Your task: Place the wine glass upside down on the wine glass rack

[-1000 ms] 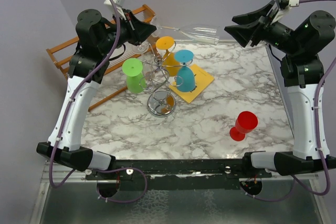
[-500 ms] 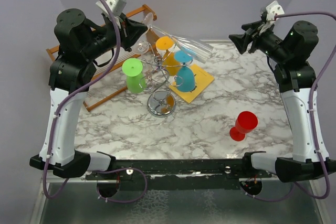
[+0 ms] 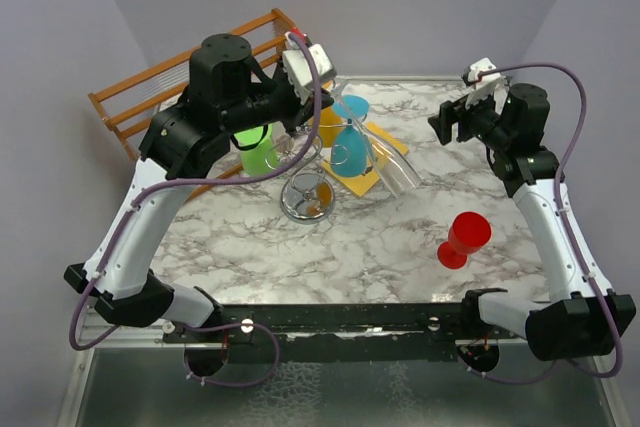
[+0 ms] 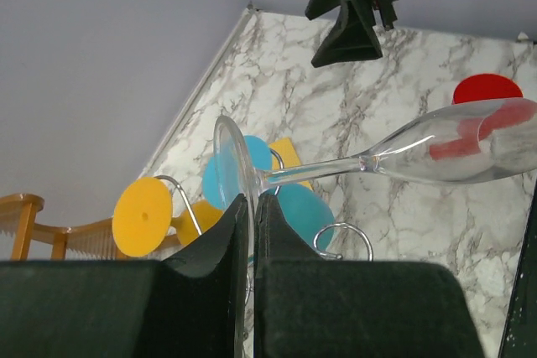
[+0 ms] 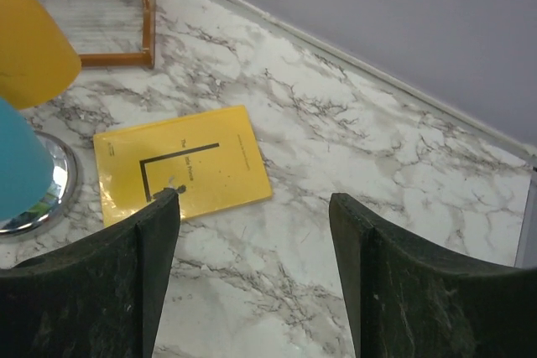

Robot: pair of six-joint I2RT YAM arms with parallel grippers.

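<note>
Top external view shows you the marble table (image 3: 400,247) with the wine glass rack (image 3: 307,197) standing left of centre on its shiny round base. Your left gripper (image 4: 252,207) hangs over that rack. In the left wrist view its fingers (image 4: 214,245) are pressed together on the thin round foot of the clear wine glass (image 4: 453,153). The glass lies nearly on its side in that grip. Its stem runs out from the foot and its bowl points toward the right arm's side, over the yellow booklet (image 5: 180,165). It is neither upright nor upside down, and it does not hang on any of the wire arms (you cannot tell whether it brushes one).

Three coloured glasses crowd the rack with their feet up: a green glass (image 3: 257,147), an orange glass (image 3: 325,125) and a blue glass (image 3: 350,145). A red glass (image 3: 463,237) sits on the marble toward the near right, well apart from the rack. The wooden shelf rack (image 3: 140,92) lies at the far left corner, behind the left arm.

Your right gripper (image 5: 253,199) is raised over the far right part of the table, facing the rack. Its fingers stand apart with nothing between them but marble and a corner of the booklet below.
</note>
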